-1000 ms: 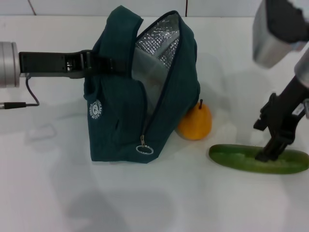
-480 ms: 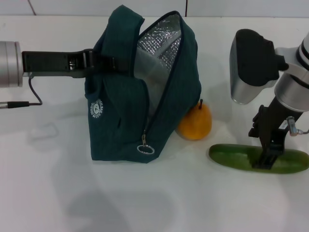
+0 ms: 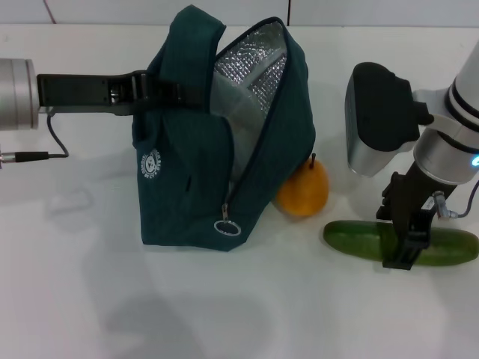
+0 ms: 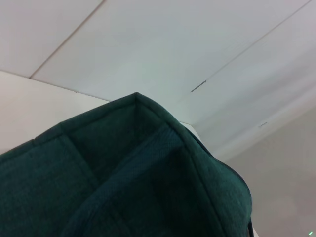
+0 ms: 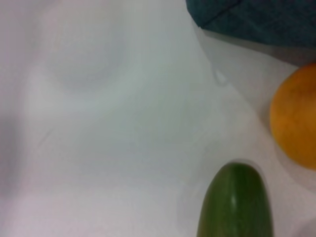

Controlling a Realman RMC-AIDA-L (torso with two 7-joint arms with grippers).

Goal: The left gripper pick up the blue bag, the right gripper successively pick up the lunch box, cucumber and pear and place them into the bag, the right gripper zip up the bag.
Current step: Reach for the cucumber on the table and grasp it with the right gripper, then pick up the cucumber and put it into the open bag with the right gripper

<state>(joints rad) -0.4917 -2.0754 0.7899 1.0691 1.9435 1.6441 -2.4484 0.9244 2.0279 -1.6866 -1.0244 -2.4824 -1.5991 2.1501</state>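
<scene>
The blue bag [image 3: 187,187] stands open on the white table, its foil lining showing. My left gripper [image 3: 166,96] is shut on the bag's handle and holds it up; the left wrist view shows the bag's fabric [image 4: 123,173] and the wall behind it. A pale shape inside the bag's mouth may be the lunch box; I cannot tell. The pear [image 3: 303,191] lies against the bag's right side. The cucumber [image 3: 359,241] lies flat to the right of the pear. My right gripper [image 3: 403,247] is open, lowered astride the cucumber's middle. The right wrist view shows the cucumber's end [image 5: 237,202], the pear [image 5: 296,116] and a corner of the bag [image 5: 261,17].
The ring zipper pull [image 3: 226,226] hangs at the bag's lower front. My right arm's grey and black wrist housing [image 3: 378,116] hangs above the cucumber, right of the bag. The table's far edge meets a wall behind the bag.
My right arm has moved down, and the gripper has sunk from just above the cucumber to astride it. The bag, pear and left arm have hardly moved.
</scene>
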